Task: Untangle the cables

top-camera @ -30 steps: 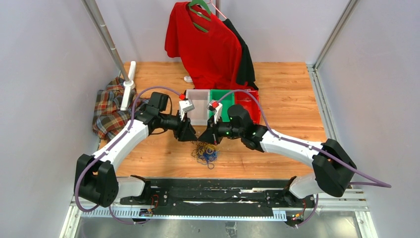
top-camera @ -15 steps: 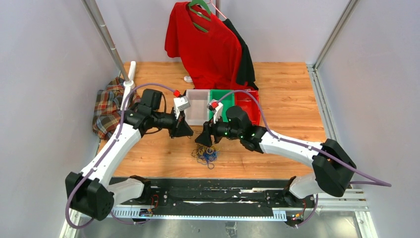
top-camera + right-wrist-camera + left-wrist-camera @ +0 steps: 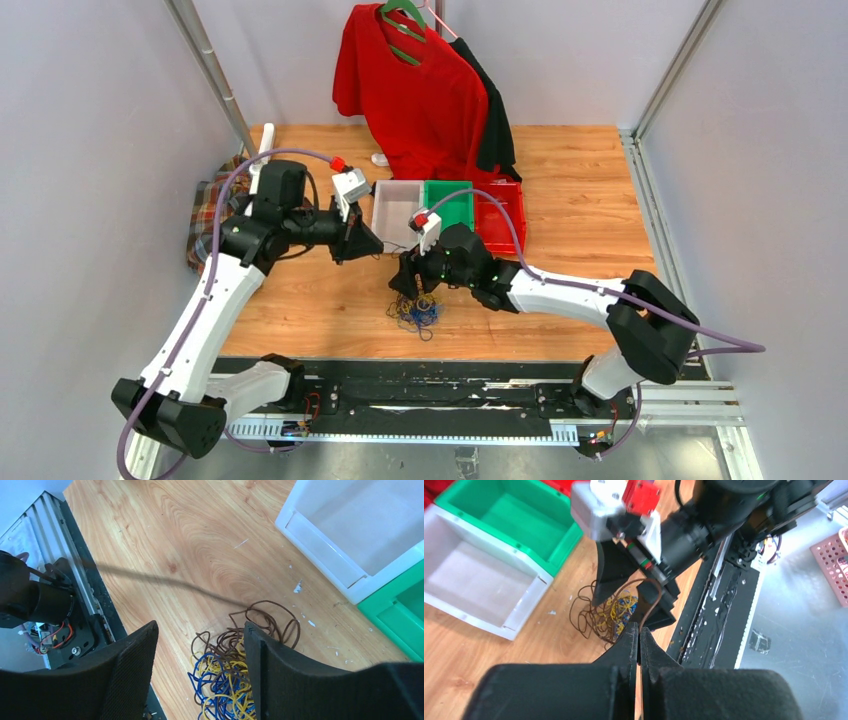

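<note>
**One strand gripped, heap not pinned**

The cables [image 3: 225, 680] lie in a brown, blue and yellow heap on the bench [image 3: 560, 160], toward its near edge. Your left end effector [image 3: 639, 636] is closed on one brown strand [image 3: 657, 597]. The right end effector [image 3: 200, 627] hangs wide over the heap and holds nothing. If you pull now, the whole heap may follow or a knot may tighten. How the strand runs inside the heap is hidden.
</note>
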`<state>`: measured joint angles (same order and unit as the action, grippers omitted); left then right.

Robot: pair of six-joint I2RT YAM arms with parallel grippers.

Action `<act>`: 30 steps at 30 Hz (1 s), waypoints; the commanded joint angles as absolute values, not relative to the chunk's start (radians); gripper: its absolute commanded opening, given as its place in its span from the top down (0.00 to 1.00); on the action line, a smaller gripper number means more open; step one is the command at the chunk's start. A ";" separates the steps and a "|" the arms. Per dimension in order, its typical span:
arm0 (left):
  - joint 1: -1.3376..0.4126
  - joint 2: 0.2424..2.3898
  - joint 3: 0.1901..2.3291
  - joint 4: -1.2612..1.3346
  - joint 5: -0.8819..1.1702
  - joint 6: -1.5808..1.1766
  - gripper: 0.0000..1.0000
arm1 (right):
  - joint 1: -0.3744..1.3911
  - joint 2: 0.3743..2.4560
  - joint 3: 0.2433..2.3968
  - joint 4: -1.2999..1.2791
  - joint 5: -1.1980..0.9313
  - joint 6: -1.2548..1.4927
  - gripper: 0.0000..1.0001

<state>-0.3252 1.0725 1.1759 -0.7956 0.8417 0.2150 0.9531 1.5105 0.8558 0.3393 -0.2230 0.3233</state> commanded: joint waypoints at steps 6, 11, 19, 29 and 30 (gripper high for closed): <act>-0.332 1.056 1.380 -0.866 0.771 0.176 0.99 | 0.969 1.473 0.843 0.357 -0.163 0.307 0.41; -0.333 1.049 1.471 -0.873 0.724 0.178 0.99 | 0.965 1.408 0.799 0.345 -0.124 0.306 0.39; -0.333 1.050 1.531 -0.874 0.687 0.177 0.99 | 0.965 1.360 0.812 0.316 -0.049 0.256 0.27; -0.332 1.052 1.568 -0.873 0.666 0.155 1.00 | 0.965 1.454 0.916 0.302 -0.047 0.227 0.26; -0.333 1.049 1.568 -0.873 0.666 0.155 1.00 | 0.967 1.463 0.924 0.304 -0.054 0.228 0.26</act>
<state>-0.3248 1.0595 1.5326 -0.8730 0.6697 0.1715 0.9531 1.4330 0.8680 0.3065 -0.0639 0.2512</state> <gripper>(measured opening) 0.018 0.745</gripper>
